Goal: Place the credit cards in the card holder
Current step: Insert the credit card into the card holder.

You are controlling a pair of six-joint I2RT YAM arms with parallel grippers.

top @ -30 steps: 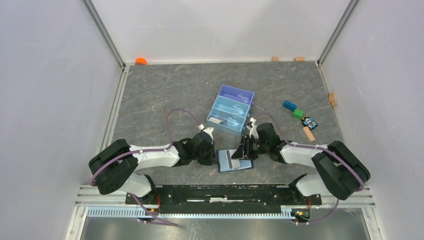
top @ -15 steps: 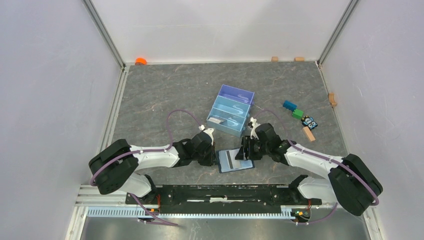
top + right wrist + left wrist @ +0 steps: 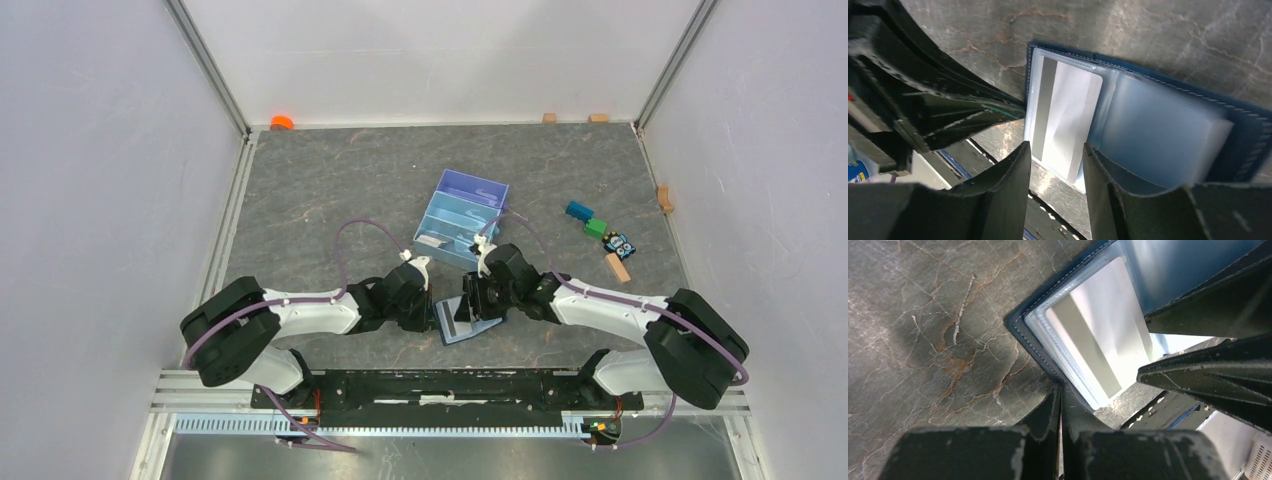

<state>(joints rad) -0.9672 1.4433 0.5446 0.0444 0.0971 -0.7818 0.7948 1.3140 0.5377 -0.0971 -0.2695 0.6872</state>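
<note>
The navy card holder (image 3: 468, 327) lies open on the table between the two arms. In its clear left pocket sits a white credit card (image 3: 1064, 117) with a grey stripe, also visible in the left wrist view (image 3: 1098, 337). My left gripper (image 3: 1060, 390) is shut, its tips pinching the holder's stitched left edge (image 3: 1034, 342). My right gripper (image 3: 1055, 150) is open just above the holder (image 3: 1243, 132), and the card's near edge shows between its fingers. In the top view the left gripper (image 3: 435, 318) and right gripper (image 3: 470, 303) nearly meet over the holder.
A light-blue and purple tray (image 3: 462, 222) stands just behind the grippers, with pale flat pieces in its compartments. Coloured toy blocks (image 3: 595, 228) and a wooden block (image 3: 617, 267) lie to the right. Small wooden pieces and an orange thing (image 3: 282, 122) sit by the back wall.
My right gripper has moved left over the card holder, and the holder has turned slightly. The left gripper's jaws have shut on the holder's edge.
</note>
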